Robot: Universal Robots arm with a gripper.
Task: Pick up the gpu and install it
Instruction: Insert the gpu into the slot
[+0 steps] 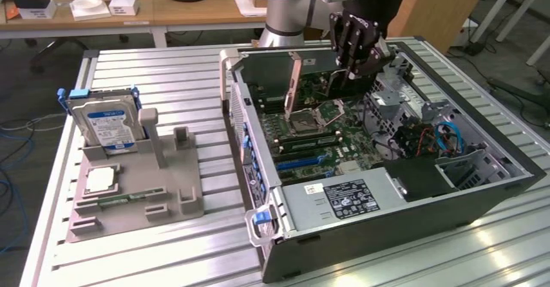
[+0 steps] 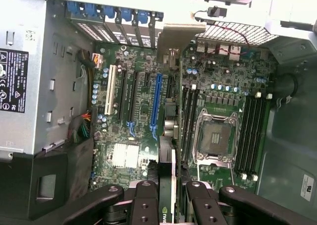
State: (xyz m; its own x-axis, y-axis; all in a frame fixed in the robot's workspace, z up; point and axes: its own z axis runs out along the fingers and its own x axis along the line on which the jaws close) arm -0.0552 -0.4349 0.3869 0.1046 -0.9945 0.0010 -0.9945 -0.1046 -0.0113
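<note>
Gripper (image 1: 351, 68) is over the open PC case (image 1: 481, 190), at the far end of the motherboard (image 1: 331, 136), and it's clamped on the gpu (image 1: 295, 81): in the wrist view the card (image 2: 167, 180) sits edge-on between the two black fingers (image 2: 144, 205), running away from the camera with its silvery bracket (image 2: 179, 34) at the rear slot wall. In the exterior view the gpu hangs upright below the gripper, bracket edge showing as a pale strip, above the board near the empty CPU socket (image 1: 311, 121); can't tell whether its lower edge touches a slot. In the wrist view the card lines up roughly with the gap between the blue slot (image 2: 156, 103) and the RAM slots (image 2: 189, 121), white slot (image 2: 110, 88) further off to the side. PSU (image 1: 339, 200) sits at the near end of the case, blue SATA cables (image 1: 451, 136) on the exterior view's right. Outside the case, on the exterior view's left, the grey fixture (image 1: 129, 190) on the slatted table (image 1: 180, 74) has the hard drive (image 1: 105, 123) standing upright in it and the CPU chip (image 1: 100, 179) lying flat in front of that, both well apart from the gripper
</note>
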